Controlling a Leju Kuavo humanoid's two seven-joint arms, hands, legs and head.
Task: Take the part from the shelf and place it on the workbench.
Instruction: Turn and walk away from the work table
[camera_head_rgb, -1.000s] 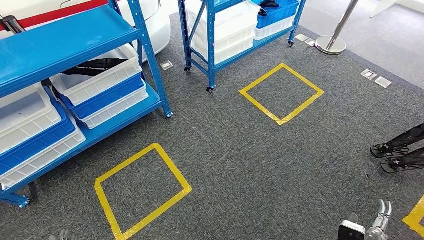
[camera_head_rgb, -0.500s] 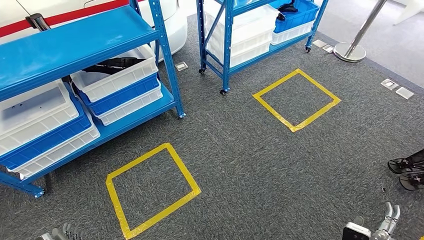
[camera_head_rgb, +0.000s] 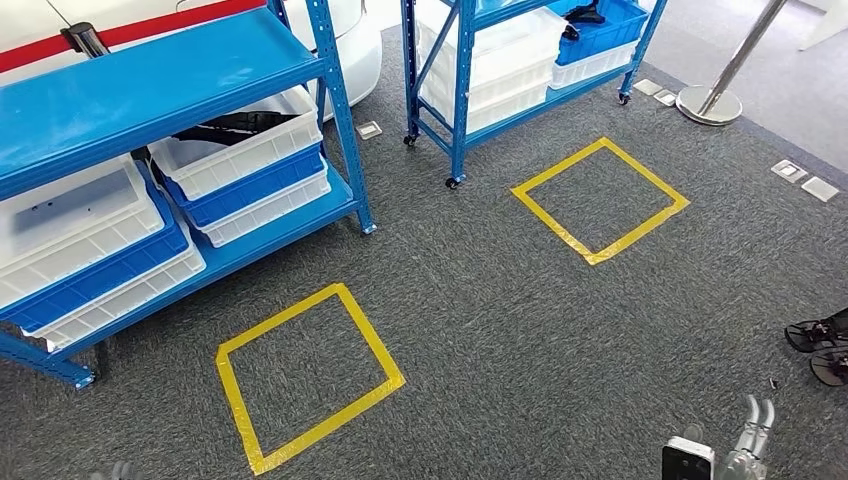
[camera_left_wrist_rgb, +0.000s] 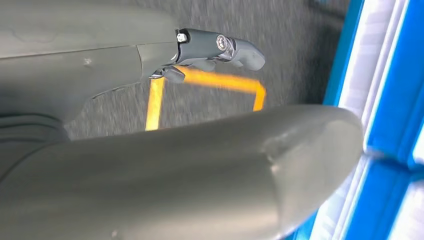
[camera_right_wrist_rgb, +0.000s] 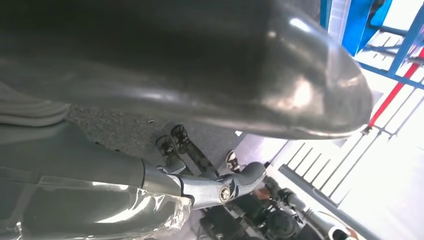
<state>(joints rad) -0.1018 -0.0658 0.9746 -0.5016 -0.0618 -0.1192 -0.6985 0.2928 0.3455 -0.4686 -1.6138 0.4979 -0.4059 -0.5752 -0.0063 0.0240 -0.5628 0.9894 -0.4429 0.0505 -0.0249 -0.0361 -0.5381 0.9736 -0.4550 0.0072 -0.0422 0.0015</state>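
Note:
A black part (camera_head_rgb: 235, 122) lies in the upper white bin (camera_head_rgb: 250, 150) on the lower level of the near blue shelf (camera_head_rgb: 150, 85) at the left of the head view. Another black part (camera_head_rgb: 588, 14) lies in a blue bin (camera_head_rgb: 610, 28) on the far shelf (camera_head_rgb: 462, 90). My right hand (camera_head_rgb: 752, 440) hangs at the bottom right with its fingers straight and holds nothing; its thumb and fingers (camera_right_wrist_rgb: 220, 187) are apart over the carpet. My left hand (camera_left_wrist_rgb: 150, 165) hangs low beside the near shelf, fingers (camera_left_wrist_rgb: 220, 47) apart, nothing in it.
Two yellow tape squares mark the grey carpet, one in front of the near shelf (camera_head_rgb: 305, 375) and one by the far shelf (camera_head_rgb: 600, 200). A stanchion base (camera_head_rgb: 708, 104) stands at the back right. Black wheeled feet (camera_head_rgb: 820, 350) sit at the right edge.
The whole picture has shifted: the camera has moved, and the shelves and tape squares now lie further right and a little lower. Both hands still hang at my sides holding nothing.

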